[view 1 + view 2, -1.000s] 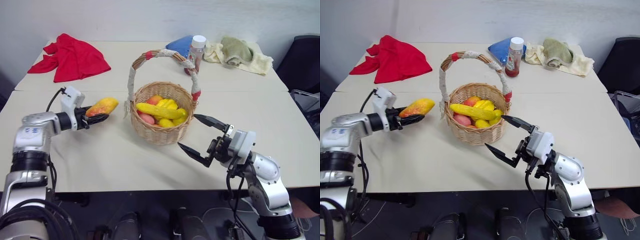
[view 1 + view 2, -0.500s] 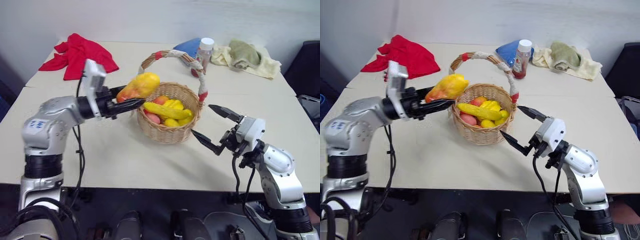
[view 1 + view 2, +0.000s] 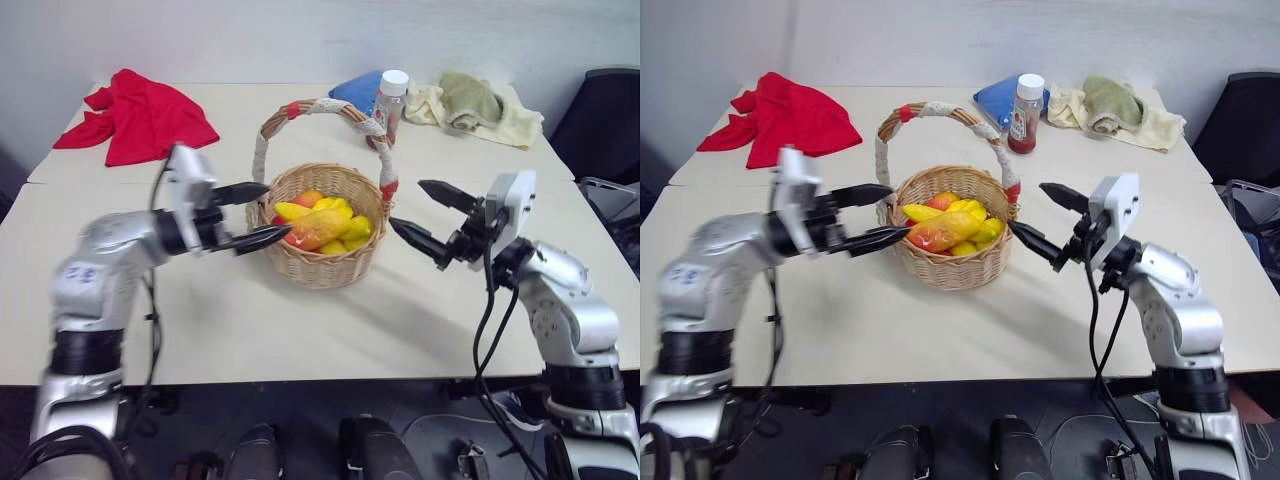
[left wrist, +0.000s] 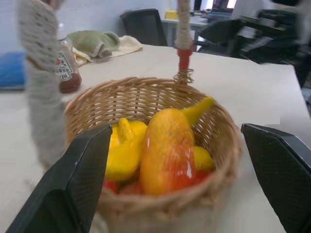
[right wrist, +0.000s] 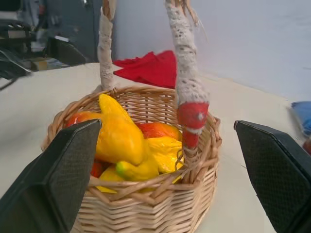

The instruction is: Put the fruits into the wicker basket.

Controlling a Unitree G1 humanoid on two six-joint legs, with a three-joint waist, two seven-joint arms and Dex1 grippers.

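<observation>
The wicker basket (image 3: 322, 268) stands mid-table with its corded handle (image 3: 300, 108) arching over it. Inside lie the orange-red-and-yellow mango (image 3: 318, 228), on top, the yellow banana (image 3: 291, 211) beside it, and other small yellow and red fruits. My left gripper (image 3: 279, 209) is open at the basket's left rim, its fingers (image 4: 77, 179) spread either side of the mango (image 4: 167, 153) and holding nothing. My right gripper (image 3: 406, 203) hangs open just right of the basket, level with its rim and empty; the right wrist view shows the fruits (image 5: 119, 138) past the handle's red band (image 5: 193, 116).
A red cloth (image 3: 140, 112) lies at the table's far left. A ketchup bottle (image 3: 393, 100), a blue cloth (image 3: 356, 90) and a green-and-cream towel (image 3: 478, 105) sit behind the basket. A black chair (image 3: 605, 115) stands beyond the table's right edge.
My left gripper carried the mango over the basket and opened; the mango now lies inside. My right gripper moved to the basket's right side, staying open.
</observation>
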